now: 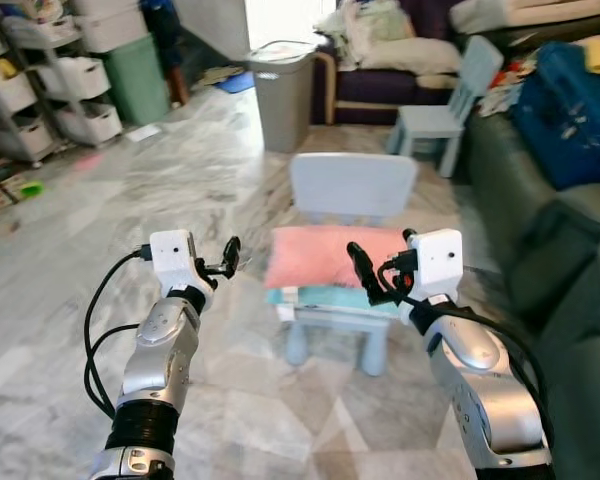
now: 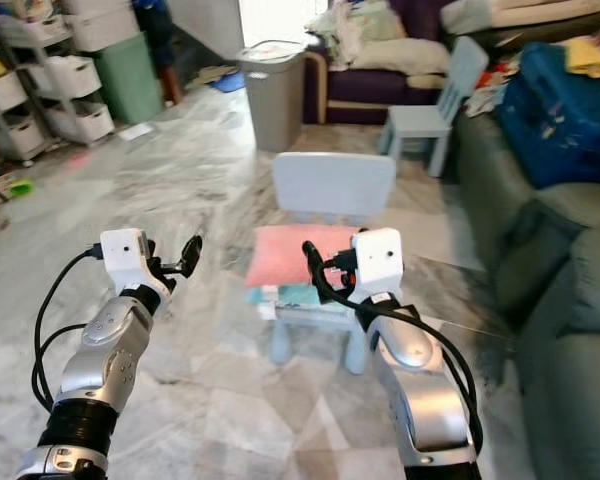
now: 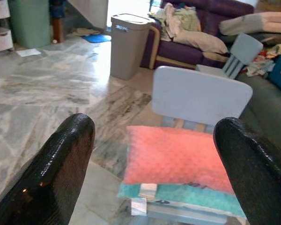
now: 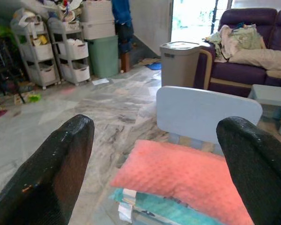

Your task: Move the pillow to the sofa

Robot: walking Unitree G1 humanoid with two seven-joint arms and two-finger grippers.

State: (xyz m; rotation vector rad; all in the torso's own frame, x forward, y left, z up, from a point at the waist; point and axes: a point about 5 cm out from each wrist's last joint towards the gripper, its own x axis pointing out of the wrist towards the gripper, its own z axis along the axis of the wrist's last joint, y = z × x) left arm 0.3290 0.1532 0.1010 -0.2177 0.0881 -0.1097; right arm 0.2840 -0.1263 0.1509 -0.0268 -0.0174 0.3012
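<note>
The soft pink textured pillow [image 1: 332,256] is seen lying on a folded teal cloth [image 1: 325,297], which rests on the seat of a small pale-blue plastic child's chair [image 1: 352,187]. The left gripper [image 1: 230,258] and the right gripper [image 1: 365,272] are both held spread apart and empty, raised to either side of the pillow's near edge — neither is touching it. The dark grey-green sofa [image 1: 570,290] stands close by on the robot's right. If the pillow is pinched too low, the teal cloth could be caught and dragged off with it. The light chair could also be pushed or tipped by a fingertip — its legs stand on smooth marble floor [image 1: 180,200].
</note>
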